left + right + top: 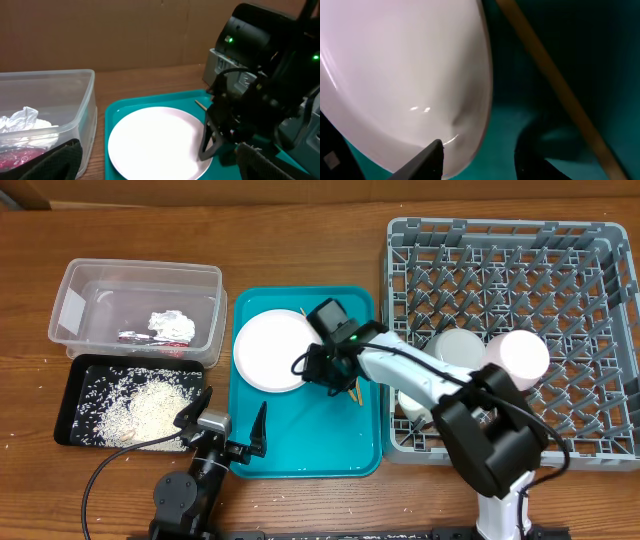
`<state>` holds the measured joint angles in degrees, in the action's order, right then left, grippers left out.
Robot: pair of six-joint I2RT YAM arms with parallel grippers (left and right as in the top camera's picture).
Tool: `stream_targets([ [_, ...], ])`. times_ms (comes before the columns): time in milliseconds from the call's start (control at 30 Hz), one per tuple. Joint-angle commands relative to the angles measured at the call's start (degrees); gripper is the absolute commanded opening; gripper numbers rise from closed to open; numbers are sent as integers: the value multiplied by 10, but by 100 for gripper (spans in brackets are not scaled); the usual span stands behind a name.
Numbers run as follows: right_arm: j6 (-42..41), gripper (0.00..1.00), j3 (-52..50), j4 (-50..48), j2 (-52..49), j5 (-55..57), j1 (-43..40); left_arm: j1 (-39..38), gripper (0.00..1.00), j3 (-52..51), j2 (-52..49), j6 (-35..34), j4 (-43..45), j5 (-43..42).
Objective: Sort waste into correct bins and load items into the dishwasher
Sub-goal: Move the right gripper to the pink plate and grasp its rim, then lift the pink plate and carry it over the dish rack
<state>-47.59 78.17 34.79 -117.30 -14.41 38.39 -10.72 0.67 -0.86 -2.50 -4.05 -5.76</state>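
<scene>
A white plate lies in the teal tray, with two wooden chopsticks at its right. My right gripper is open and straddles the plate's right rim: one finger over the plate, the other on the tray by a chopstick. My left gripper is open and empty at the tray's front left, facing the plate. The clear tub holds the red and white wrapper. The black tray holds rice. Two white bowls sit in the grey dish rack.
A small white cup shows in the rack's front left corner, partly under my right arm. The rack stands right of the teal tray, the tub and black tray to its left. A black cable runs along the table front by the left arm.
</scene>
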Motion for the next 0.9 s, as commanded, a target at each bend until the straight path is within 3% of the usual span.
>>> stream_targets([
  [0,-35,27,-2,-7,-15,9,0,6,100,-4,5,12,1,4],
  [33,-35,16,-2,-4,-17,9,0,6,100,-4,5,12,1,4],
  [100,-35,5,-2,5,-17,9,0,6,100,-4,5,12,1,4],
  [333,-25,4,3,32,19,16,-8,6,100,-4,5,12,1,4],
  [433,6,4,3,40,77,68,-10,6,100,-4,5,12,1,4],
  [600,65,4,3,82,185,223,-11,6,100,-4,5,12,1,4],
  [733,91,4,4,156,285,485,-23,6,100,-4,5,12,1,4],
  [867,91,4,4,215,322,674,-55,6,100,-4,5,12,1,4],
])
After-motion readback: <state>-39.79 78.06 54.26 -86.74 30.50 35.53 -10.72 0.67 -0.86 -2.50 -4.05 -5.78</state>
